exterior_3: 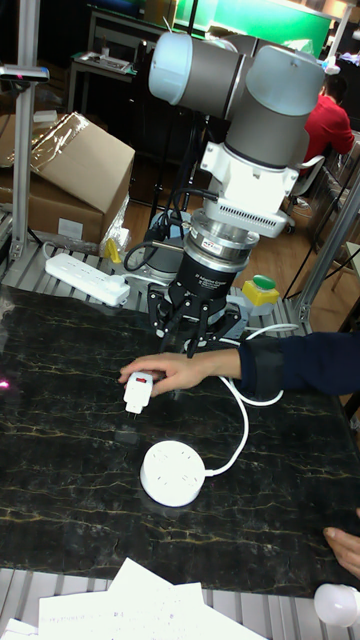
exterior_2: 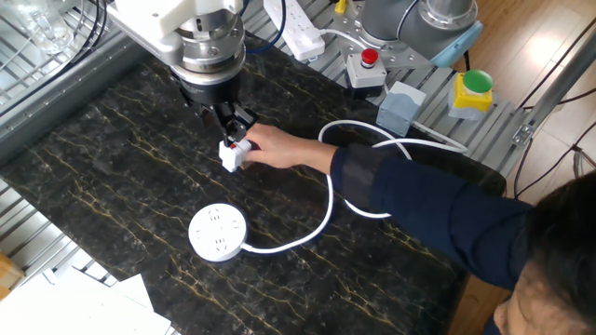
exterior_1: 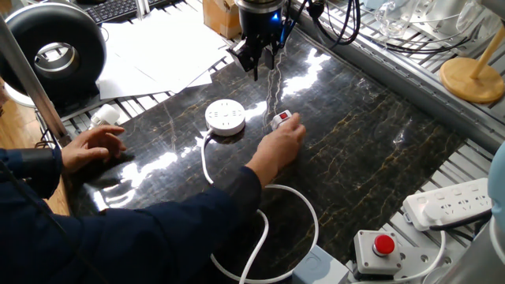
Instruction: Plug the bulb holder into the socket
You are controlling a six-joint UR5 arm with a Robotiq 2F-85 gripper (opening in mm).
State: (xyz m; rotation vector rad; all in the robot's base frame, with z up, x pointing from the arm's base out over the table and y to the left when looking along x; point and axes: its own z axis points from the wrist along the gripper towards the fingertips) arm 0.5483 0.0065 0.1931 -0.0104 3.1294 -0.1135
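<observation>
The small white blocky plastic bulb holder (exterior_3: pixel 138 390), in a person's hand (exterior_3: pixel 185 370), stands just below the empty, parted fingers (exterior_3: pixel 196 335).

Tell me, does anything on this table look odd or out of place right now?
Yes: a person's hand reaches across the table, holding the bulb holder just below the robot's gripper. It sits apart from the round socket, not plugged in. Nothing looks spilled or broken.

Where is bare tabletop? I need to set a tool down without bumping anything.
Free: the dark slab right of the bulb holder toward the power strip. Crowded: around the socket, its looped cord, the person's hand and the gripper.
</observation>
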